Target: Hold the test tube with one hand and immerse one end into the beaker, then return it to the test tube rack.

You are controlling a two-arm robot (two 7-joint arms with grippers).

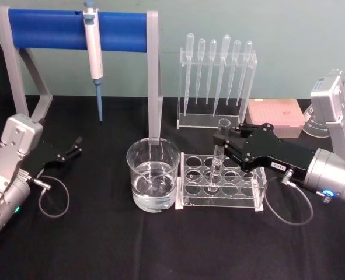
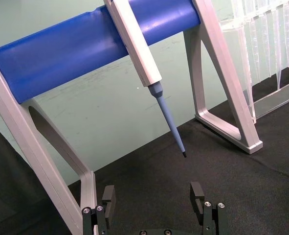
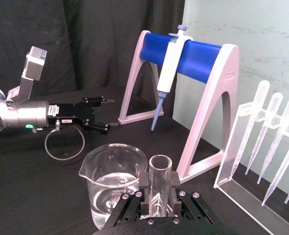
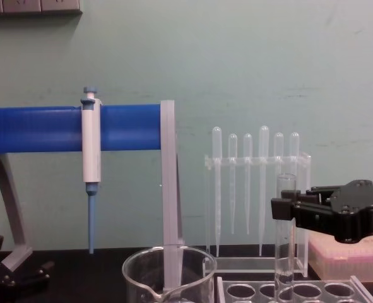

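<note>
test tube [image 1: 219, 153] first: we see it upright over the clear rack [image 1: 219, 181], its round bottom down in one of the rack's middle holes and its open rim sticking up above our right gripper [image 1: 223, 142]. we have that gripper's two black jaws closed on the tube's upper part, one on each side, and in the right wrist view the tube's open mouth [image 3: 160, 164] stands between the finger pads [image 3: 177, 192]. from the chest view the tube [image 4: 286, 233] runs straight down from the gripper [image 4: 286, 209] into the rack.

the beaker [image 1: 153, 173] sits just beside the rack on our left side of it, touching or nearly touching (we cannot tell which), and holds clear liquid in its lower part. the tube is outside it.

our left gripper [image 1: 76, 146] rests low over the black tablecloth [image 1: 90, 245] well to the left, its fingers spread apart and holding nothing; in the left wrist view the two fingertips [image 2: 107, 195] stand wide.

behind, a white-and-blue pipettor [image 1: 94, 55] hangs on a blue-barred stand [image 1: 49, 29], and thin plastic pipettes [image 1: 218, 73] hang in a clear holder.
</note>
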